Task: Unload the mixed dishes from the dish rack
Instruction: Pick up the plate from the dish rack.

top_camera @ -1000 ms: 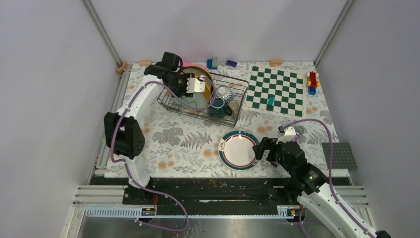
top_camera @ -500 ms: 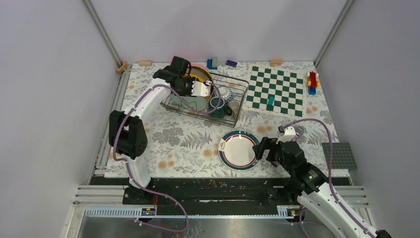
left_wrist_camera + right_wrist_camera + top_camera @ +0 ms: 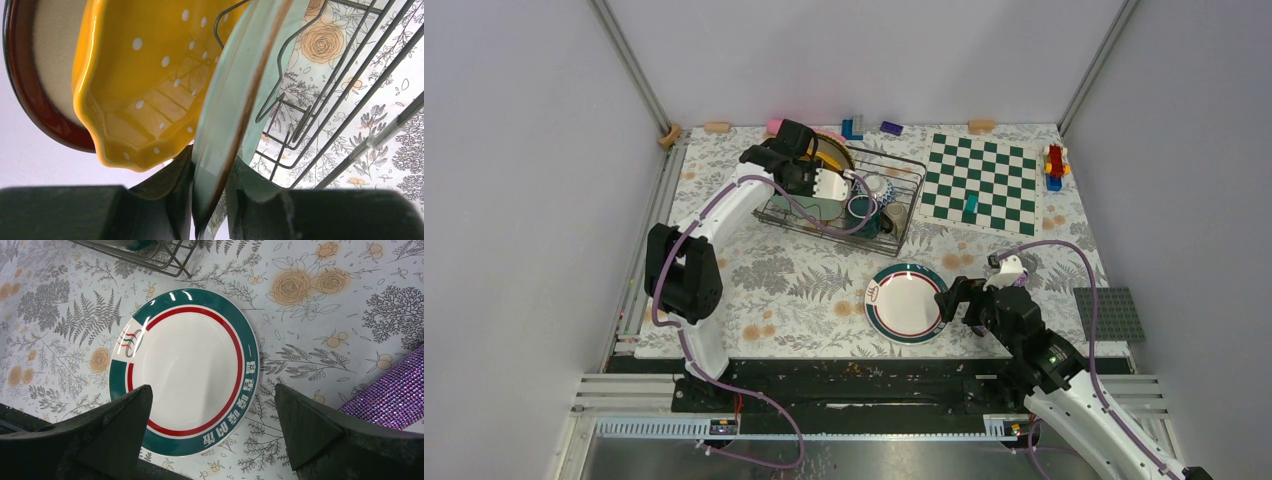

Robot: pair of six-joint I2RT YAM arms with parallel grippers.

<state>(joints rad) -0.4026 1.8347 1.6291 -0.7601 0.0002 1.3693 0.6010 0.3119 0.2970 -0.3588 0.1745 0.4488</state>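
Standing on edge among the tines of the dish rack (image 3: 916,195), the pale green plate (image 3: 235,90) is grasped at its rim by the left jaws, one of the fingers (image 3: 165,190) being pressed against each face. Seen from the left wrist, a yellow dish with white dots (image 3: 145,85) is lodged just beside that plate at its 9 o'clock, and a cream plate with a dark red rim (image 3: 45,60) is set behind the yellow one, further toward 9 o'clock. From overhead, the rack is found at about 11 o'clock from the middle of the table (image 3: 794,280), with the left arm (image 3: 724,205) bent over its 9 o'clock end. A dark green mug (image 3: 861,213), a small patterned bowl (image 3: 876,187) and a small olive cup (image 3: 894,215) are kept at the rack's 3 o'clock end. A chessboard (image 3: 981,183) is laid flat at 2 o'clock, apart from the rack. A white plate with a green band and red ring (image 3: 185,370) is lying flat on the table at 5 o'clock. Above its 3 o'clock edge the right jaws are held spread wide, nothing being gripped.
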